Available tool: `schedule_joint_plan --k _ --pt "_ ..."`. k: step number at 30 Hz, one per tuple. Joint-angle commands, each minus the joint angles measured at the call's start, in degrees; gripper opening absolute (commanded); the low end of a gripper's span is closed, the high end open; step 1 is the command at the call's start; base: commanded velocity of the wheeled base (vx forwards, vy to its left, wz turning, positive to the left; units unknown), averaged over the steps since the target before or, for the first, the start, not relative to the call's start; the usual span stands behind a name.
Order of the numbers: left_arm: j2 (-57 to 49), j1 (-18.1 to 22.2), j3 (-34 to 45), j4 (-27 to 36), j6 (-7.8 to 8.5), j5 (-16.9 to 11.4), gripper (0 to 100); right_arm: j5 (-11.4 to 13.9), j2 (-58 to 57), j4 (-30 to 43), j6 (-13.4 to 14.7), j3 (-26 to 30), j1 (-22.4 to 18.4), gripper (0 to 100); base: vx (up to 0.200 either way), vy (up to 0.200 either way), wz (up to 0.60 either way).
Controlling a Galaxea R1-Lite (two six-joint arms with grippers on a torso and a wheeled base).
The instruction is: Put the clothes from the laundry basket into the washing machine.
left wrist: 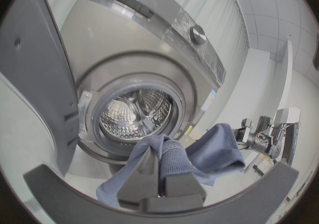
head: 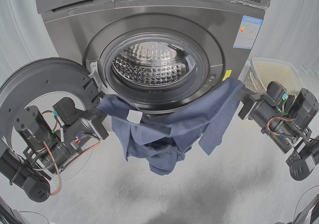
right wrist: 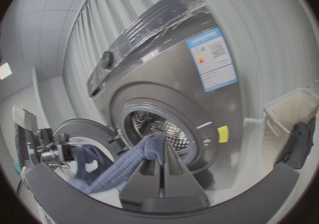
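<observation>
Before the open washing machine (head: 156, 18), you see the navy shirt (head: 166, 131) hanging stretched between the left gripper (left wrist: 160, 163) and the right gripper (right wrist: 161, 160), each one's fingers clenched on its cloth; the laundry basket (head: 265, 60) stands beside the machine.

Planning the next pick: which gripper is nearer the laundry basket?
Right. The right gripper holds the shirt beside the laundry basket; the left gripper holds its other end by the open door, on the opposite side.
</observation>
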Motion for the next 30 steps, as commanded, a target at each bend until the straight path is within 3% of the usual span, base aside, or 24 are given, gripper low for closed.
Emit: schedule_joint_plan --k 1,14,25,28,30 --pt "-5.0 2.9 0.1 -0.1 -0.01 -0.6 0 0.1 1.4 -0.5 0.1 0.0 -5.8 0 0.000 0.000 0.00" --pt "-5.4 1.1 -5.6 0.0 0.34 0.2 0 0.0 1.7 -0.7 -0.1 0.6 -3.6 0 0.000 0.000 0.00" --pt "-11.1 -2.7 -6.1 4.8 1.05 1.1 0 -0.4 -1.9 0.2 -0.8 2.8 -1.3 0 0.000 0.000 0.00" --pt "-11.1 -2.2 -5.6 4.9 2.98 1.0 0 -0.5 -4.0 0.9 -1.1 2.4 -1.5 0 0.000 0.000 0.00" --pt "-11.1 -2.0 -5.5 5.1 3.07 0.8 0 -0.5 -4.6 1.9 -1.1 2.0 -1.9 0 0.000 0.000 0.00"
